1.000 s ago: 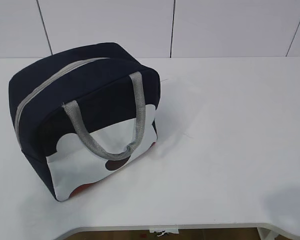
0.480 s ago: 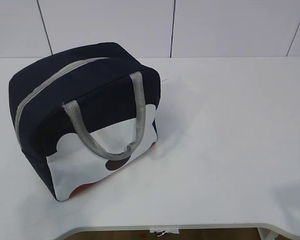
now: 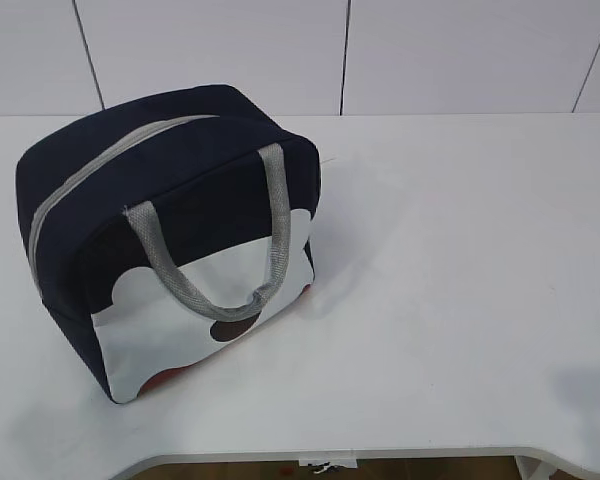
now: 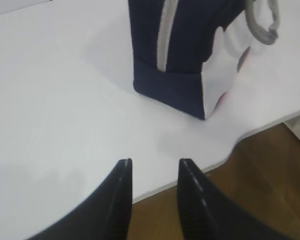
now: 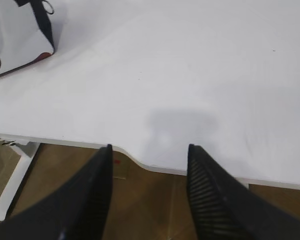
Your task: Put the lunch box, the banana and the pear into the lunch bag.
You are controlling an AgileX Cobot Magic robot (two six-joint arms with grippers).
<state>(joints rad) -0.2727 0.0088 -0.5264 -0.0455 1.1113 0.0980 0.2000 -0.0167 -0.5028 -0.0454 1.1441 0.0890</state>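
Upright, navy lunch bag (image 3: 170, 180) with grey zipper, white lower panel; both pincers (image 4: 154, 167) (image 5: 149, 150) spread, empty.

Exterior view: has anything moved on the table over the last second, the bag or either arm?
Nothing on the table has visibly moved. Only the faint shadows at the white table's lower left and right corners have slid further toward the edge. The boxy navy-blue fabric lunch bag stands where it was, zipper closed, grey handle hanging down its white panel. Neither arm appears in this view; in the wrist views the left gripper and right gripper are open and empty.
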